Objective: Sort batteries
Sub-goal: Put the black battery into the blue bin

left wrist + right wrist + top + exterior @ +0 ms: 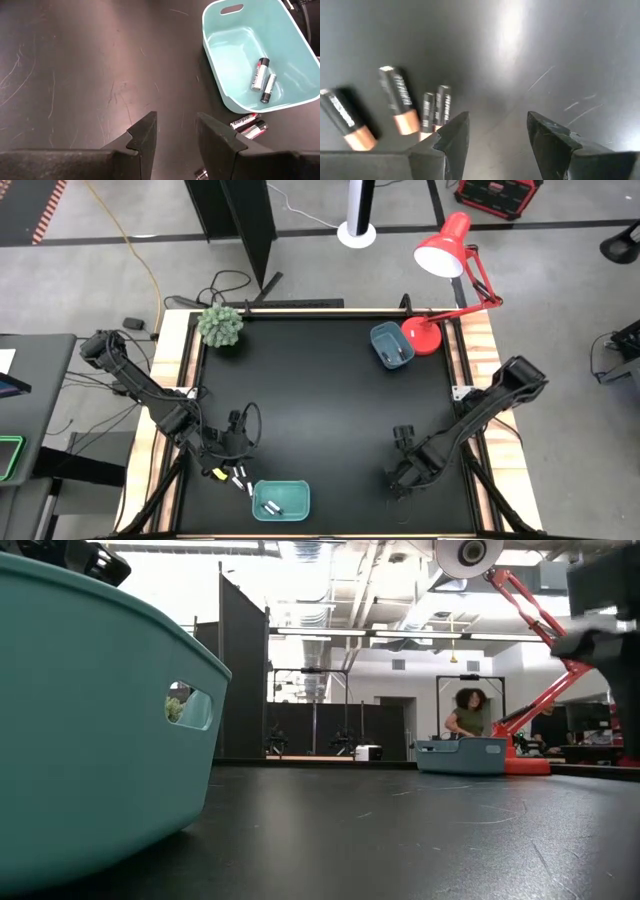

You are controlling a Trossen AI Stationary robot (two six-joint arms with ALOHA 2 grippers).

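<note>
Lying in the teal tray, two batteries show both wrist-side and from above.

Surface: matt black, finely scratched. Teal tray: smooth plastic, slight sheen. Batteries: glossy wrap, metal ends.

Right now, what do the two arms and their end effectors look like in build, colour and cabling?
Both arms are black, jointed and slim. The left arm trails a looped black cable near its left end effector, whose fingers are matte black, blocky and wedge-tipped. The right arm looks the same, with a bulkier shoulder housing; its right end effector has matching dark angular fingers. No markings are visible.
</note>
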